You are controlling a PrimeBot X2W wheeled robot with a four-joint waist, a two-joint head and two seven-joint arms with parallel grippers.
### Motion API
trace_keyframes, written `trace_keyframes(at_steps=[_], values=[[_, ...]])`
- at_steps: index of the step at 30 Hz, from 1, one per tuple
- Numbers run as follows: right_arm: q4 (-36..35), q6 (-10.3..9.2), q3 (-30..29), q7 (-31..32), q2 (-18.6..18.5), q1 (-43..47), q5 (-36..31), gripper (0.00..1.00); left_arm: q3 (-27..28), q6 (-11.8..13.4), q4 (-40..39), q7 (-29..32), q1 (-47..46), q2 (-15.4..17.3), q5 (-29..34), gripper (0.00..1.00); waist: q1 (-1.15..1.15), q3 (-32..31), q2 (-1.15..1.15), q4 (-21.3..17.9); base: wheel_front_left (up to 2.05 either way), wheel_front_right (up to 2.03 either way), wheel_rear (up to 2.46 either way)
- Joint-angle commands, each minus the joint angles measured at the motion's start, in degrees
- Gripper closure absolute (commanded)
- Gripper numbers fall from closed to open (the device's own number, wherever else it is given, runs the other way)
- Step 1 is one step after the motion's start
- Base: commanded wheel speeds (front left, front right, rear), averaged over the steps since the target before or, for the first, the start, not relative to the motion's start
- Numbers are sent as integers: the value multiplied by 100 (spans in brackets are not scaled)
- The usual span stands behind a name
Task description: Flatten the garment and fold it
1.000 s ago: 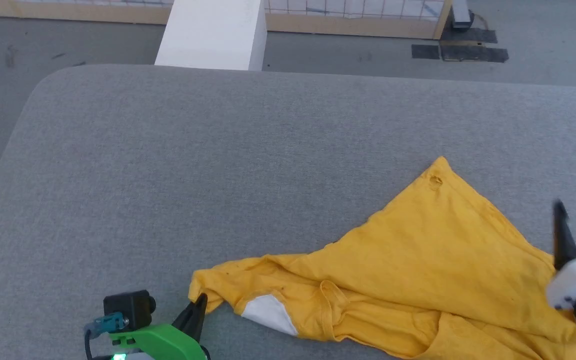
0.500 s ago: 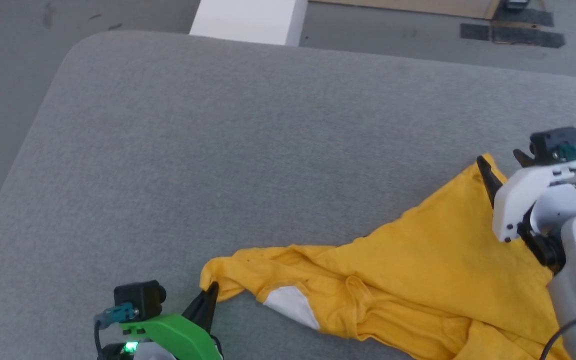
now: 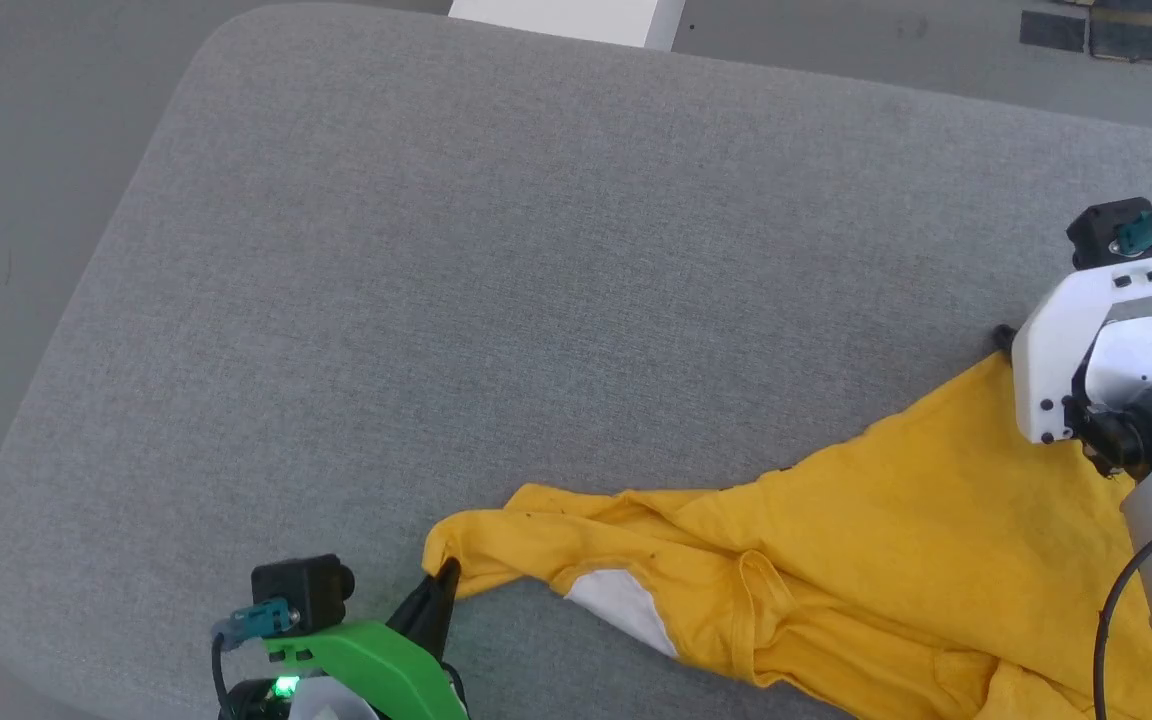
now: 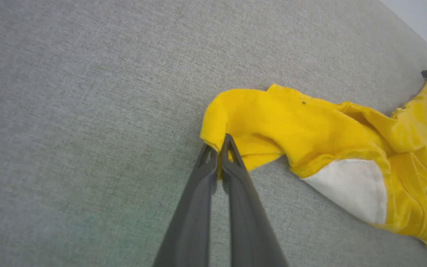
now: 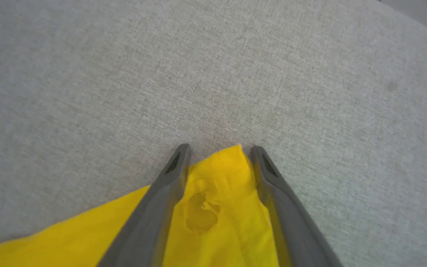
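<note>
The soft, floppy garment (image 3: pixel 886 540) looks best held by corners: left tool (image 4: pixel 219 148) pinches one, right tool (image 5: pixel 219 149) sits apart around another.

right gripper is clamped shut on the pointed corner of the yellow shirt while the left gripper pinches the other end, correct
Not quite. The right gripper is open, not clamped: the right wrist view shows its two fingers standing apart on either side of the pointed corner of the shirt. The rest holds: the left wrist view shows the left gripper shut on the other end.
</note>
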Motion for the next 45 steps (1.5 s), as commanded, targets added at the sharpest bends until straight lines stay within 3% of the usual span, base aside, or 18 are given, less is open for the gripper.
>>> trace_keyframes(at_steps=[1, 7, 12, 16, 21, 27, 32, 37, 45], values=[[53, -9, 15, 60, 10, 182, -70, 100, 11, -4, 3, -46, -63, -14, -20, 100, 0, -59, 0, -50, 0, 0, 0], [-535, -9, -354, -984, 174, 750, -103, 100, 59, 40, -12, -38, 2, 53, -31, 100, 0, -389, 0, -270, 0, 0, 0], [-1269, -9, -722, -2112, 587, 1513, 181, 100, 134, 103, -94, 12, 138, 172, -35, 100, 0, -742, 0, -611, 0, 0, 0], [-1903, -9, -1122, -2575, 898, 2232, 297, 100, 189, 150, -224, 20, 208, 253, -18, 100, 0, -952, 0, -920, 0, 0, 0], [-2702, -9, -1595, -2664, 1214, 3120, 362, 100, 304, 143, -428, -145, 159, 353, 46, 100, 0, -1109, 0, -1260, 0, 0, 0], [-3634, -9, -1683, -2218, 1299, 3650, 482, 100, 486, -121, -654, -410, -280, 520, 2, 100, 0, -1190, 0, -1651, 0, 0, 0], [-4293, -9, -1561, -1701, 877, 3287, 471, 100, 624, -406, -820, -349, -1072, 651, -209, 100, 0, -1179, 0, -1872, 0, 0, 0], [-4687, -9, -1321, -1013, 19, 2217, 496, 100, 902, -658, -969, -83, -2216, 756, -729, 100, 0, -1008, 0, -2062, 0, 0, 0], [-4486, -9, -722, -113, -1020, 163, 597, 100, 1242, -565, -993, 339, -4365, 973, -951, 100, 0, -428, 0, -2189, 0, 0, 0]])
